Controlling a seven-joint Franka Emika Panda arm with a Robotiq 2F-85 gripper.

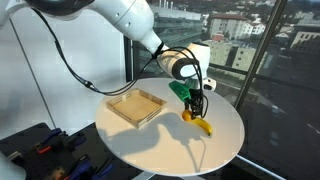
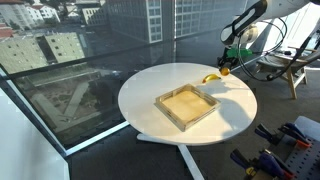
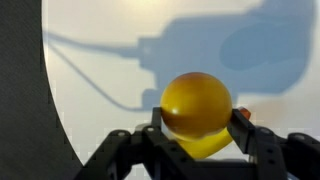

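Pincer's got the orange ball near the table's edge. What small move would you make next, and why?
Probably a short sideways move. The pincer is shut on the ball, which hangs well clear of the table, so moving sideways now shouldn't drag it. The wooden tray lies apart from it, further in on the table.

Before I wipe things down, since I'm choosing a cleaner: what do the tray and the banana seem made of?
Tray: probably light wood, matte, from its tan colour and raised rim. Banana, lying on the table: smooth yellow skin with a sheen; plastic or real, cannot tell.
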